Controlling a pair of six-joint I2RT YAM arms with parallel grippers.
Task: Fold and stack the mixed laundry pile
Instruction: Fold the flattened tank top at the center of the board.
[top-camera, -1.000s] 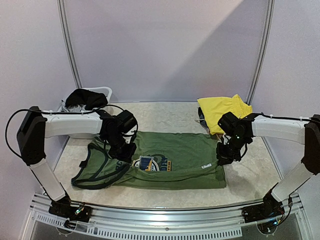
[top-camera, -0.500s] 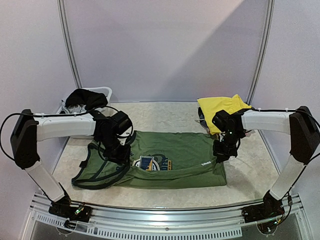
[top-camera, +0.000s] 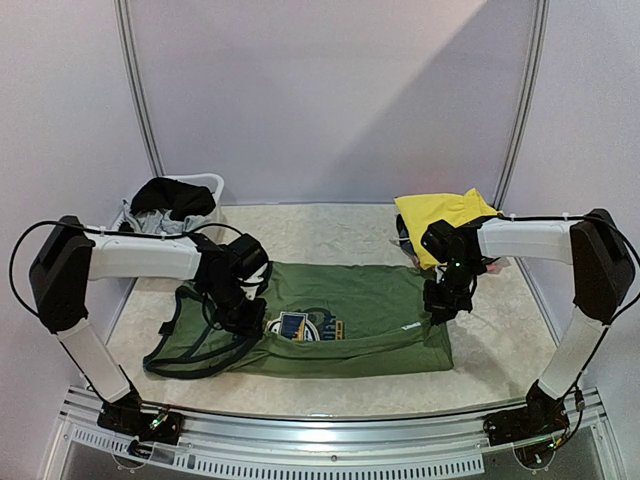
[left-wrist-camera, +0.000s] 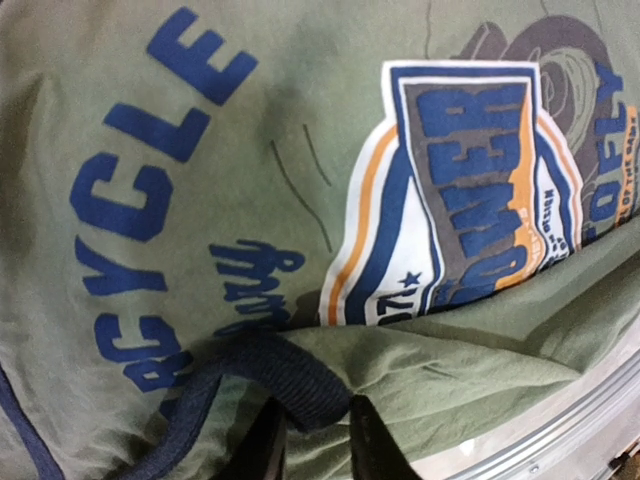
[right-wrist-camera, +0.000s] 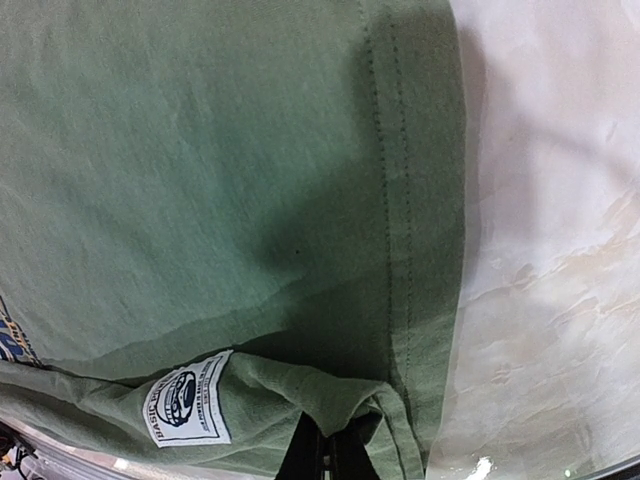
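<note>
Left gripper (left-wrist-camera: 312, 448) has its 2 fingers only a little apart, and the navy collar trim (left-wrist-camera: 300, 385) of the olive-green T-shirt (top-camera: 350, 300) is at their tips as they close. Right gripper (right-wrist-camera: 325, 455) is fully closed on a fold of the hem at the opposite end. The shirt lies spread across the table (top-camera: 330, 225), with the yellow garment (top-camera: 440, 218) near its far right corner.
</note>
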